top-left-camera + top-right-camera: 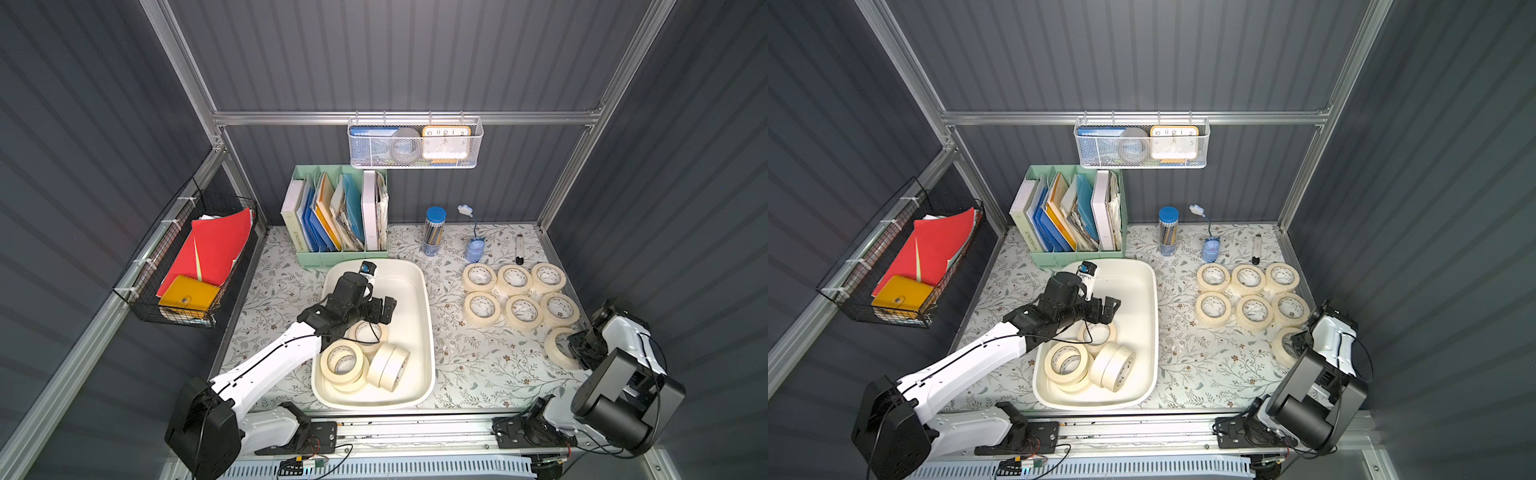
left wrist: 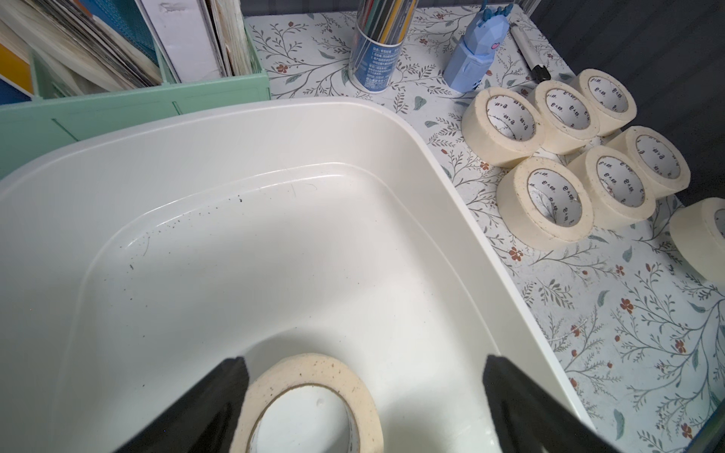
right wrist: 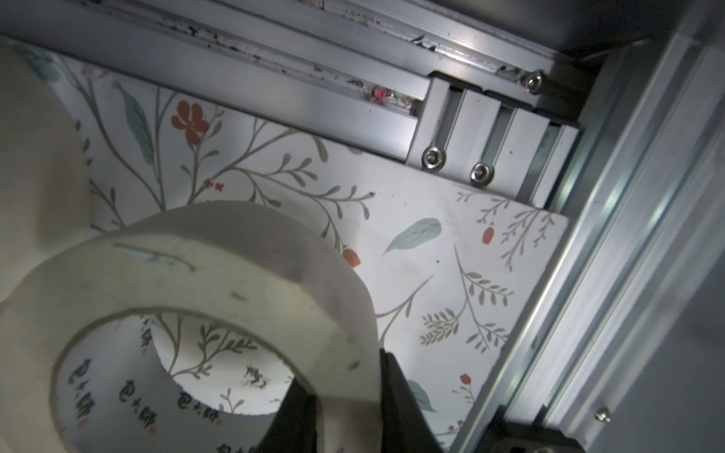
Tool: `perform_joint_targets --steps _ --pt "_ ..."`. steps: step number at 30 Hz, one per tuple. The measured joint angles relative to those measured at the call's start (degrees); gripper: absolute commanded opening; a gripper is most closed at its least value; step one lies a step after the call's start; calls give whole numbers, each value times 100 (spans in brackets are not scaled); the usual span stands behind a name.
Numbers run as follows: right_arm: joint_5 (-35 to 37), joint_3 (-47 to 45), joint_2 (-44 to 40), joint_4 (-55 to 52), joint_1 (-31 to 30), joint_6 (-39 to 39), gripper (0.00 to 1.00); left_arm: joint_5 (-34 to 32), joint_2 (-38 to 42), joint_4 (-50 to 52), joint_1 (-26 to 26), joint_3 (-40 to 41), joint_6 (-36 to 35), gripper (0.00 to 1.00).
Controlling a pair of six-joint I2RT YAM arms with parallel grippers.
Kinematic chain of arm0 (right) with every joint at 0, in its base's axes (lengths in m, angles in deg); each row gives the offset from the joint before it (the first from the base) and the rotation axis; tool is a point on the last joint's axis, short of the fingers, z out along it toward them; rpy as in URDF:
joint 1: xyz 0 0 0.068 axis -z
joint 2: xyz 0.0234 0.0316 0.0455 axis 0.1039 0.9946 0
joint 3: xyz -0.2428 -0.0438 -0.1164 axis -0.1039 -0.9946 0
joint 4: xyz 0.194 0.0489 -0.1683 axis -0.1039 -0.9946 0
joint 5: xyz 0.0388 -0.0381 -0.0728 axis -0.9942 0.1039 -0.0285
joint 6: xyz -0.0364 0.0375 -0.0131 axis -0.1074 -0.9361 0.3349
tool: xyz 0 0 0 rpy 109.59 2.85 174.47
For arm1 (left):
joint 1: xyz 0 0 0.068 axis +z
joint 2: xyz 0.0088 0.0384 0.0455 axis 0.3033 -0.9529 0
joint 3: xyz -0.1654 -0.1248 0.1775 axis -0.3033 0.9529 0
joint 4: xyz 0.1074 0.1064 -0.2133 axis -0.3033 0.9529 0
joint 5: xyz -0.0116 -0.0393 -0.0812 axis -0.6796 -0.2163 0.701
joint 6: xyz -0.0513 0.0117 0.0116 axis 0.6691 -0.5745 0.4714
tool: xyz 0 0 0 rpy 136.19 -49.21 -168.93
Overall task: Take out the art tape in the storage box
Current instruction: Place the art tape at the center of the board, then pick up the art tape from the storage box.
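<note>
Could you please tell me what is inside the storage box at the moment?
At least five art tape rolls lie at the near end of the storage box; two stand on edge. The open left gripper hovers above one, and its arm covers the box's left side.

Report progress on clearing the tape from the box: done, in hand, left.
Done: six rolls sit in two rows on the table, outside the storage box. In hand: the right end effector is shut on a seventh roll beside them; the left end effector hangs open over a boxed roll. Left: about five rolls lie inside.
</note>
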Motion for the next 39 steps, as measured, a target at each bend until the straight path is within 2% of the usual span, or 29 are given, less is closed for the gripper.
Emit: perform_joint_targets --steps 10,11,12,13,15,16,18,20,26,30,35,39 --pt "0 -586 140 1141 11 -271 0 -11 188 44 0 87 116 99" --pt "-11 -599 142 1198 13 -280 5 -13 216 46 0 92 125 99" --pt "-26 -603 149 1241 13 -284 17 -15 238 50 0 94 127 99" --pt "-28 -610 151 1285 13 -284 33 -15 256 57 0 94 129 99" --pt "-31 -654 149 1429 13 -326 56 -15 280 83 0 94 133 99" --pt "-28 -704 157 1563 11 -343 64 -15 291 96 0 94 146 99" --pt "-4 -782 107 1633 11 -337 73 -17 313 125 0 96 153 99" --pt "50 -807 -72 1593 11 -275 78 -24 350 173 0 96 162 100" --pt "-31 -592 -1207 1266 -4 -111 81 -173 400 343 0 50 146 99" --pt "-372 -317 -1919 962 -295 -105 81 -234 407 706 0 -155 125 97" --pt "-592 46 -2065 442 -1423 -90 81 -179 442 1228 0 -448 129 93" --pt "-667 376 -1598 11 -2776 -79 81 -142 439 1733 -101 -573 199 90"
